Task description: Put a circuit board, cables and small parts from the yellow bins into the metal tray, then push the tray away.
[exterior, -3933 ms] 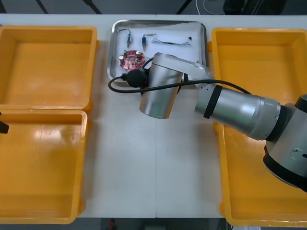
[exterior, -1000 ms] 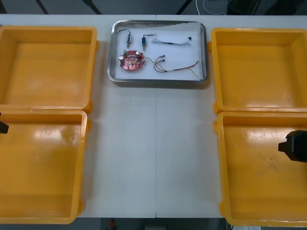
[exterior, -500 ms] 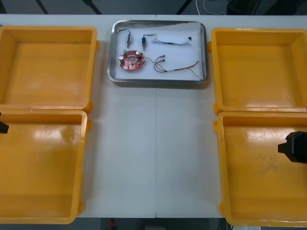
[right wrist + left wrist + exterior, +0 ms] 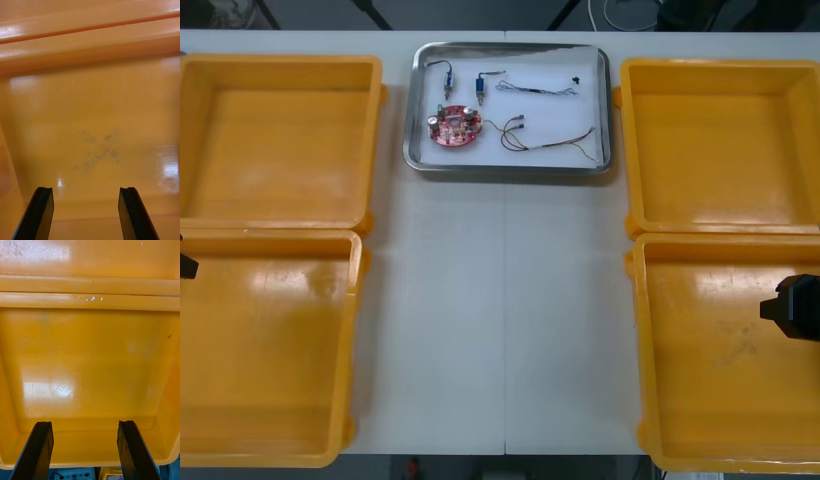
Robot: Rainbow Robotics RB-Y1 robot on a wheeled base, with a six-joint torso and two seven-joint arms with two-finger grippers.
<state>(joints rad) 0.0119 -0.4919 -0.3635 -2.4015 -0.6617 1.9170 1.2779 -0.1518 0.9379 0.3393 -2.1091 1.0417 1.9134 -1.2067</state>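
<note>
Bench (image 4: pixel 500 330) with a light top, viewed from above. A shiny rectangular metal tray (image 4: pixel 508 170) is set at its far middle, holding a round red circuit board (image 4: pixel 454 127), thin cables (image 4: pixel 545 142) and small metal parts (image 4: pixel 480 90). The right claw (image 4: pixel 84 189) is spread and empty over the near right yellow plastic bin (image 4: pixel 710 350); the left claw (image 4: pixel 83 423) is likewise spread over the near left yellow plastic bin (image 4: pixel 270 350). Loading is judged finished. Should a push be wanted, a claw must be carried to the tray's near rim.

An electronics lab: a white table (image 4: pixel 500 330) carries yellow plastic bins (image 4: pixel 280 140) and a metal tray (image 4: pixel 509 171) holding a round red circuit board (image 4: pixel 454 127).
</note>
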